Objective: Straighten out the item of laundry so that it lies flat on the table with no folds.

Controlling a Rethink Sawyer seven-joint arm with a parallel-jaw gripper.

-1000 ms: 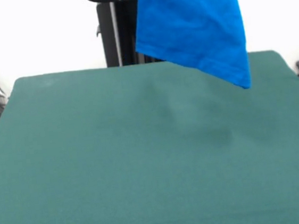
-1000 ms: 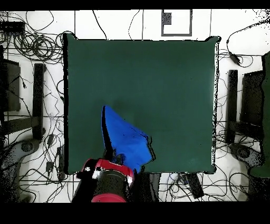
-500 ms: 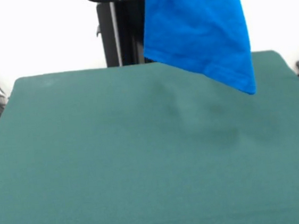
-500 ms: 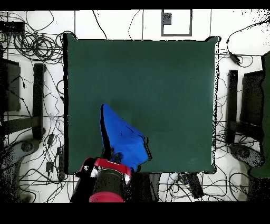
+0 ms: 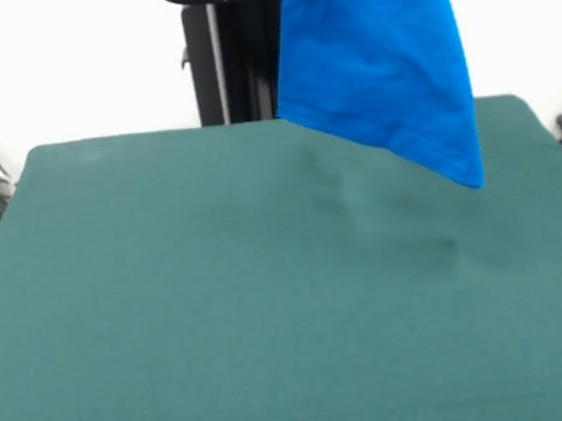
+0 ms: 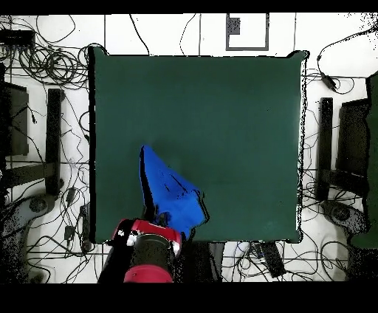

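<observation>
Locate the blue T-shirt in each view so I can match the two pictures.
Front view: the blue T-shirt hangs from the top edge, right of centre, its lowest corner dangling above the table's far right part.
Overhead view: the shirt shows at lower left of centre, near the table's bottom edge, just above the red arm.
Shared landmark: the green table, the edge by the robot.

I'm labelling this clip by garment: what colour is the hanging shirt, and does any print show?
Bright blue T-shirt, plain, no print showing; clearest in the front view.
</observation>
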